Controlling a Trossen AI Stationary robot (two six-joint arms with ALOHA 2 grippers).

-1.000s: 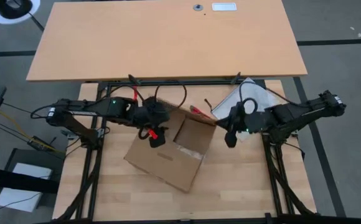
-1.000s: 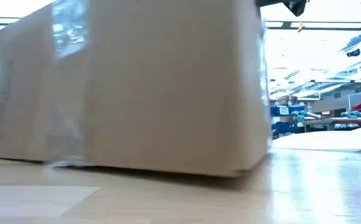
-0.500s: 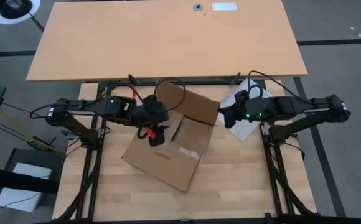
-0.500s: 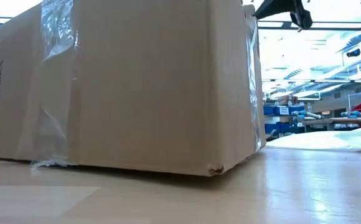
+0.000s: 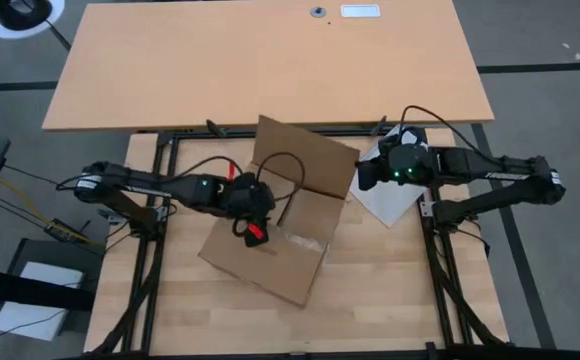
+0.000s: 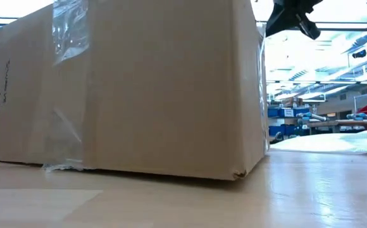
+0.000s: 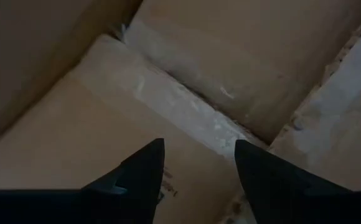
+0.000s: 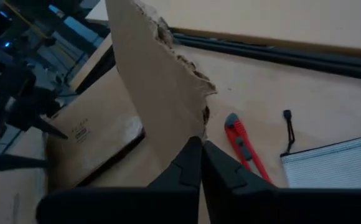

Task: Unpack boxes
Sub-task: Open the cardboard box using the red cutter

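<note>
The brown cardboard box [image 5: 270, 250] stands on the wooden table, and it fills the low view [image 6: 126, 88]. Its far flap [image 5: 305, 155] is swung open toward the far edge. My left gripper [image 5: 254, 228] hangs open over the box's top. In the left wrist view its fingers [image 7: 199, 158] stand apart above taped cardboard [image 7: 187, 112]. My right gripper [image 5: 364, 180] is shut at the flap's right edge, and its fingertips [image 8: 200, 149] meet it near the flap's outer corner. My right gripper's shut fingertips are at the torn side edge of the far flap [image 8: 200, 127], high up near its outer corner. They come slanting down from the table's right. I cannot tell whether they pinch the edge or only press against it. The flap [image 8: 159, 81] stands raised.
A red-handled box cutter [image 8: 246, 152] lies on the table right of the flap. A pale zip bag [image 5: 395, 195] lies under my right arm. A large desk [image 5: 270, 60] stands beyond the far edge. There is bare wood near the front edge [image 5: 370, 300].
My right gripper has gone toward the table's far edge and rolled. The far flap has swung up and out toward the far edge, while the rest of the box has stayed on the table. My left gripper, still open, has sunk toward the box's top.
</note>
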